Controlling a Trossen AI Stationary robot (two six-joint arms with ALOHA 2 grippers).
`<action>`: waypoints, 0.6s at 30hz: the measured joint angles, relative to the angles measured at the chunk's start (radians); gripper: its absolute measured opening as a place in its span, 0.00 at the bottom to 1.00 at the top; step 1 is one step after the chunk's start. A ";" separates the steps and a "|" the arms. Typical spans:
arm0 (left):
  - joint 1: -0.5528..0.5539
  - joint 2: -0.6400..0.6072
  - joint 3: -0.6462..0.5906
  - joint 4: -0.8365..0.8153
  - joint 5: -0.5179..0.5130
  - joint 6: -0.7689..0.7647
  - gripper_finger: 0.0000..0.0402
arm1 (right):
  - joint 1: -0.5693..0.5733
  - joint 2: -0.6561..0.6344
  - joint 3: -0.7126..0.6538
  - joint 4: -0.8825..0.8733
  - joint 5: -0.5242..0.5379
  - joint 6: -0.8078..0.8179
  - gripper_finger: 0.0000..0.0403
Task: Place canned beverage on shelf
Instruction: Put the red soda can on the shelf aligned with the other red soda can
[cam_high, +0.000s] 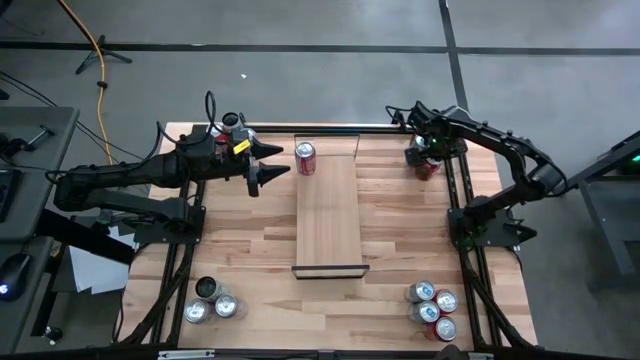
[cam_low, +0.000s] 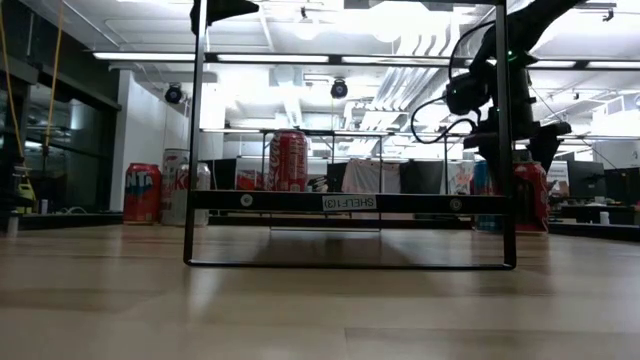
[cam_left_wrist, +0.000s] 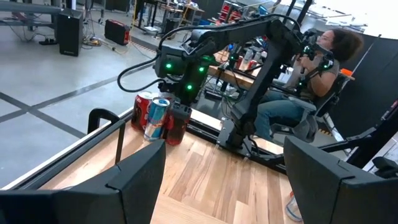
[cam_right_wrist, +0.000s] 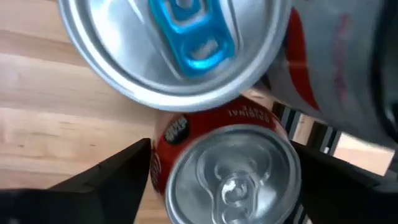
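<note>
A red can (cam_high: 305, 158) stands upright on the far end of the shelf (cam_high: 328, 215), a pale board with black rails; the low view shows this can (cam_low: 288, 160) above the board (cam_low: 350, 201). My left gripper (cam_high: 270, 166) hovers open and level just left of it. My right gripper (cam_high: 425, 158) points down over a cluster of cans at the far right corner. Its open fingers (cam_right_wrist: 118, 180) stand on either side of a red can with a silver top (cam_right_wrist: 233, 180). A can with a blue tab (cam_right_wrist: 168, 43) stands right beside it. My right gripper comes from above, pointing down, one finger on each side of the upright red can's wall (cam_right_wrist: 155, 168), just below its rim. The can stands on the table among the others. I cannot tell whether the fingers touch it.
Groups of cans stand at the near left (cam_high: 210, 300), the near right (cam_high: 432, 308) and the far left (cam_low: 160, 190) of the table. Black frame rails run along both sides. A person (cam_left_wrist: 323, 56) sits beyond the table's right side.
</note>
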 joint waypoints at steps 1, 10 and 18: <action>0.000 0.000 0.000 0.002 0.000 0.000 0.67 | 0.000 -0.006 0.000 -0.007 0.000 -0.004 0.79; 0.000 0.000 0.000 0.006 0.000 0.000 0.67 | 0.040 -0.174 0.000 -0.155 -0.093 -0.036 0.71; 0.008 0.000 0.000 0.006 0.001 0.001 0.67 | 0.350 -0.300 0.151 -0.188 -0.365 0.054 0.71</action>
